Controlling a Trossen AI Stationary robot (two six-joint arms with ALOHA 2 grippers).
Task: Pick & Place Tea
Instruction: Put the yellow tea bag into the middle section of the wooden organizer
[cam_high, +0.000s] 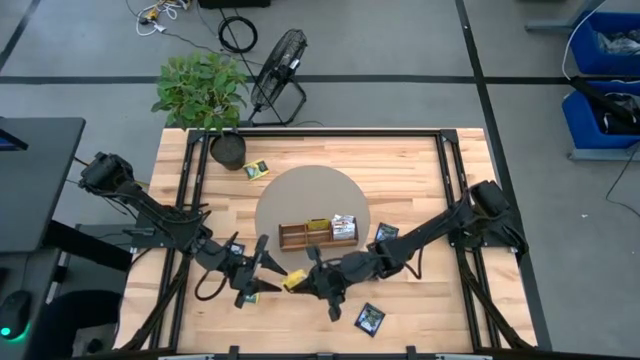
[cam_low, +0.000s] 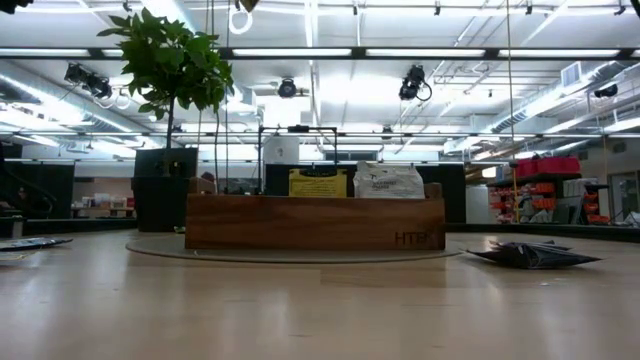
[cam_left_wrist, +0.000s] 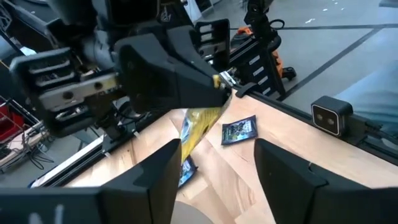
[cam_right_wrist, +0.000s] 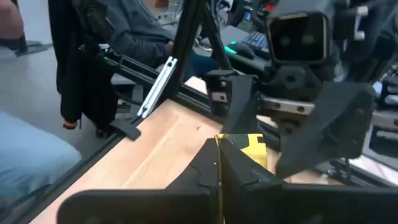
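Near the front edge, mid-table: small flat yellow tea sachet (cam_high: 294, 280), pinched in the closed right gripper (cam_high: 306, 281).
Left gripper (cam_high: 268, 268): fingers spread wide, holding nothing, just beside the sachet.
Long brown wooden tray (cam_high: 292, 238): two sachets inside.
Left to do: black sachets (cam_high: 369, 318) on the table.

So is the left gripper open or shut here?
Open: left gripper fingers stand apart, clear of the yellow tea sachet pinched by the right gripper.
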